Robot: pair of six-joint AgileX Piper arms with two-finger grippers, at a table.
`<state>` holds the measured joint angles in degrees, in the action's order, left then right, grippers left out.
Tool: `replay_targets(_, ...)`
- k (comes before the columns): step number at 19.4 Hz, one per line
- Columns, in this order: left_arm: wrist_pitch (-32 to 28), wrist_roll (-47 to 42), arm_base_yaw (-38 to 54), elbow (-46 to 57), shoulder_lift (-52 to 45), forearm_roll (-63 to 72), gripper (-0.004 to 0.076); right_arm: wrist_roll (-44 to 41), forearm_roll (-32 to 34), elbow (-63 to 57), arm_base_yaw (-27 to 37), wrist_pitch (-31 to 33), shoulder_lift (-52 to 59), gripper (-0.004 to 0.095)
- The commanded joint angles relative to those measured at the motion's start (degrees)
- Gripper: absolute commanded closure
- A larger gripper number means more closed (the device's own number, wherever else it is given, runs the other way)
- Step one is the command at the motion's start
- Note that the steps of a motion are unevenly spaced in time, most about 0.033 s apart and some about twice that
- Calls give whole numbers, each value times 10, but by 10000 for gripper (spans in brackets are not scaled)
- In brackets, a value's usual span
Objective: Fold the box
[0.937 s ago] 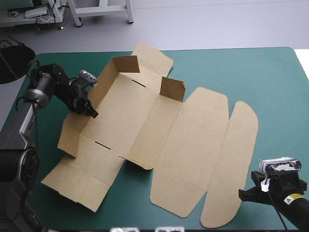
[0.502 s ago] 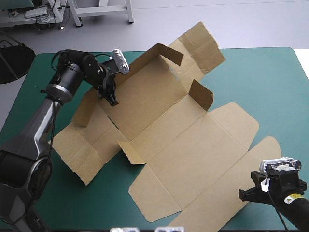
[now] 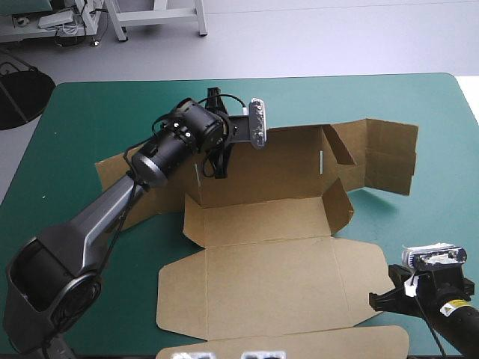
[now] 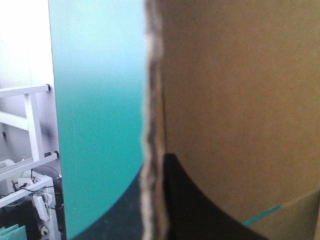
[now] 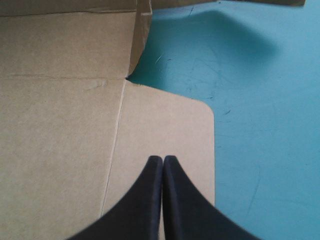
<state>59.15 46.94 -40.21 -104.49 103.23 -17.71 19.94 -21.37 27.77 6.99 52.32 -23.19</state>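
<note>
Box position: The box [image 3: 262, 221] lies near the middle of the desk [image 3: 90, 112]. It is partly raised, with its lid panel [image 3: 269, 288] spread flat toward the near edge.
Change: Against the earlier pictures, the sheet has been swung round by roughly a quarter turn. The lid, which was pointed at the near right corner, is now squared to the near edge. The long wall [image 3: 269, 172], low before, has been drawn upright.
Left hand: The left hand [image 3: 219, 168] is clamped on the top edge of that wall. In the left wrist view the raw board edge is seen pinched between the black fingers.
Right hand: The right hand [image 5: 163, 159] is closed with nothing held, its fingers pressed together over the lid's rounded corner flap [image 5: 165, 125]. It has not been moved from the near right corner.
End flaps: One short flap [image 3: 338, 206] is seen standing at the right end. The outer panels [image 3: 389, 157] beyond it are lifted partly off the desk.
Meaning: The turn is judged to be a repositioning that brings the box within reach of both arms.
Remaining: No wall is seen tucked in, so most of the folding is judged to be still undone.
</note>
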Motion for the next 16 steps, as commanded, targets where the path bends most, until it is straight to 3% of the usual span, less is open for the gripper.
replay_targets(1,-10,-50,-52,-20,-34,-56,733,4,-14,14,0,-31,-4,921)
replay_targets(7,-20,-227,-150,-1,-41,-204,733,-12,-12,14,0,-30,-4,921)
replay_targets(11,-90,-347,-189,90,-70,-306,733,-33,-11,36,0,-12,-4,921)
replay_targets(16,-94,-562,-236,236,-107,-505,733,-51,-7,116,0,10,-8,921)
